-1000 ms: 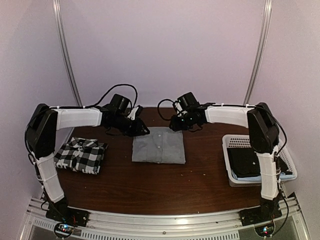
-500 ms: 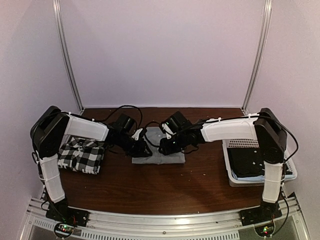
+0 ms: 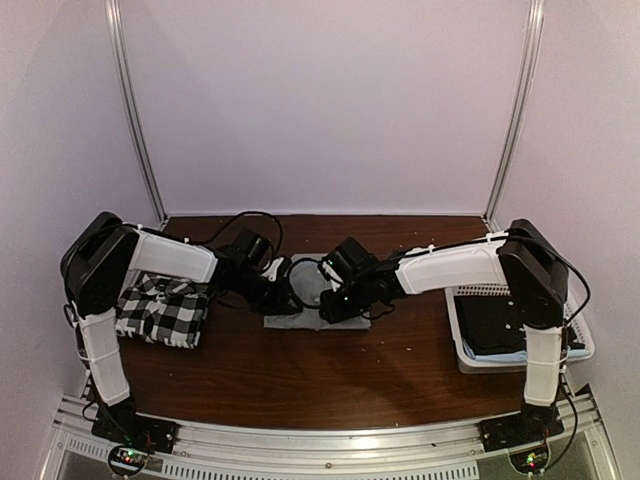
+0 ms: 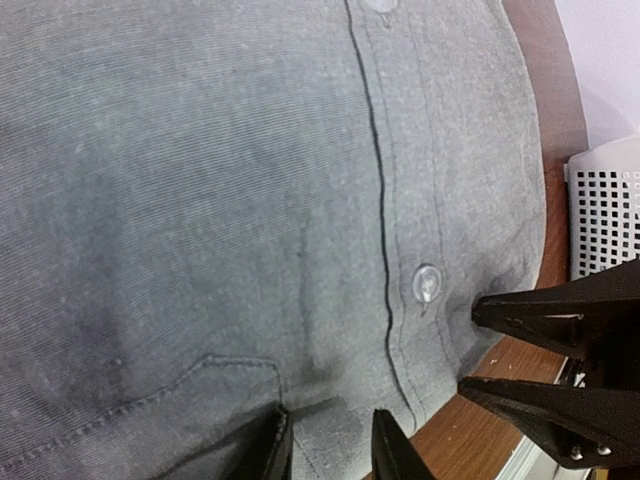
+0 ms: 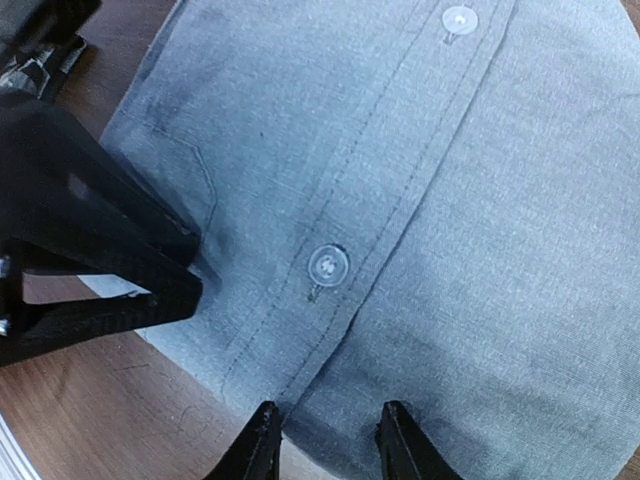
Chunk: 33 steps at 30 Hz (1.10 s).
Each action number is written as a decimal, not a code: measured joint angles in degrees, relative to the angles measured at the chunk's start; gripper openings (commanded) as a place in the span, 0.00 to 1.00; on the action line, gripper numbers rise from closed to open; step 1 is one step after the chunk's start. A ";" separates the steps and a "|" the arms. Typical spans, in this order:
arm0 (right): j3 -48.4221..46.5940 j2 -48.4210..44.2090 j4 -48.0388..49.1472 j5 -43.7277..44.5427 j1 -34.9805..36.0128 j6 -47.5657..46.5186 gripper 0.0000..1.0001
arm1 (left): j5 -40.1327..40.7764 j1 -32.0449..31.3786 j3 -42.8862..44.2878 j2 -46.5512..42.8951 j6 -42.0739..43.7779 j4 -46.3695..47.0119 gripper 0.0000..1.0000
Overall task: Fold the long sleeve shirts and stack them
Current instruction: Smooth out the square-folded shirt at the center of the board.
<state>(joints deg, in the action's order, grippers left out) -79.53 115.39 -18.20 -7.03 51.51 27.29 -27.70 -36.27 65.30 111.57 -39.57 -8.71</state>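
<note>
Grey shirt: lay folded flat.
Checked shirt: lay folded, well left of grey shirt.
Left gripper: stood partly open on grey shirt's near edge, cloth not pinched.
Right gripper: the same, just beside.
Change: 1 second before, both were at its far edge.

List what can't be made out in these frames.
- Grey shirt: top view, mostly under the left arm and right arm.
- Basket contents: top view, dark, partly behind the right arm.
- Whether the jaws touch the cloth or hover: wrist views give no height cue.
</note>
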 measured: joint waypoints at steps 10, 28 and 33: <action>0.42 0.37 -0.26 0.92 0.00 -0.09 0.35 | 2.27 0.00 -4.07 -3.65 0.04 -0.79 0.29; 7.17 -3.43 0.81 0.59 -0.68 0.94 0.38 | 2.40 0.94 -8.41 -5.40 0.33 0.90 0.29; 11.41 -6.91 0.96 0.37 -2.45 1.68 0.38 | 2.43 1.57 -8.76 -5.92 0.57 -0.15 0.29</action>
<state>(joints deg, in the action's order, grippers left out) -68.12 108.49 -17.23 -6.66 49.06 28.97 -25.28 -34.70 56.53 105.65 -39.00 -8.86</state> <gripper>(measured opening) 0.376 0.289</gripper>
